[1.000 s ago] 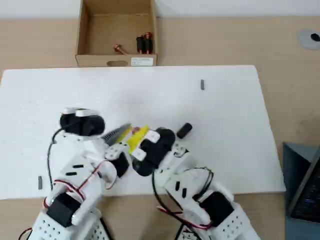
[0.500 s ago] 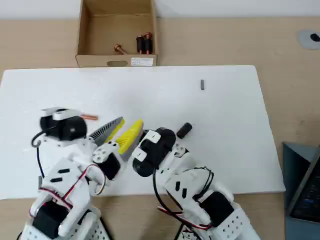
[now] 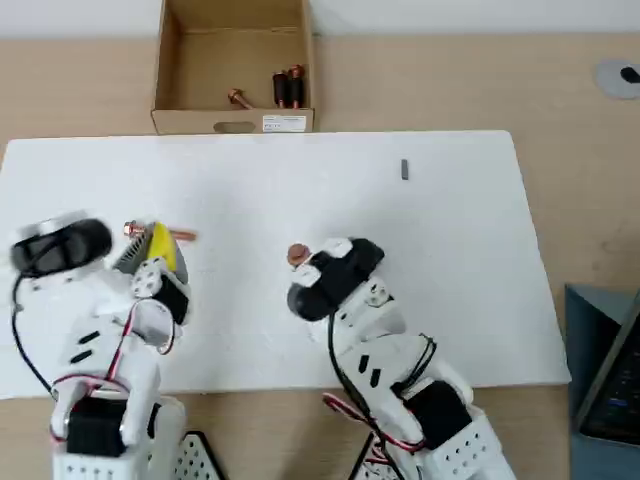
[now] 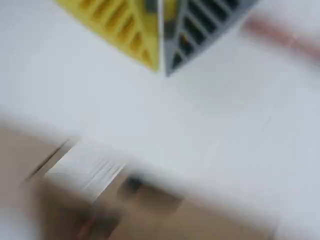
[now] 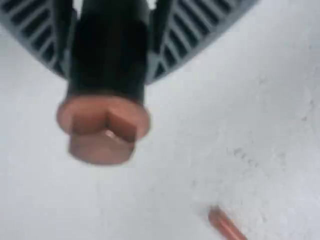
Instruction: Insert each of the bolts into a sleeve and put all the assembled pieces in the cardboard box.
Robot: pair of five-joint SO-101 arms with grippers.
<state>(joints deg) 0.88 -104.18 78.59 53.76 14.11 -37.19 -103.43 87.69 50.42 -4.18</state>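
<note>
Over the white mat [image 3: 450,300], your right gripper [image 5: 107,72] was clamped on a black cylindrical sleeve [image 5: 107,45].
A copper hex-headed bolt [image 5: 102,127] sat in that sleeve's end. Your left gripper [image 4: 162,67] had its yellow and grey fingers pressed together, empty, near a loose copper bolt [image 3: 172,234] lying on the mat. Two assembled pieces [image 3: 287,88] lay in the open brown cardboard box [image 3: 165,70].

The bolt [image 4: 281,35] just past the left gripper [image 4: 162,67] is blurred and edge-cut; the sleeve [image 5: 107,45] in the right gripper [image 5: 107,77] runs off frame.
</note>
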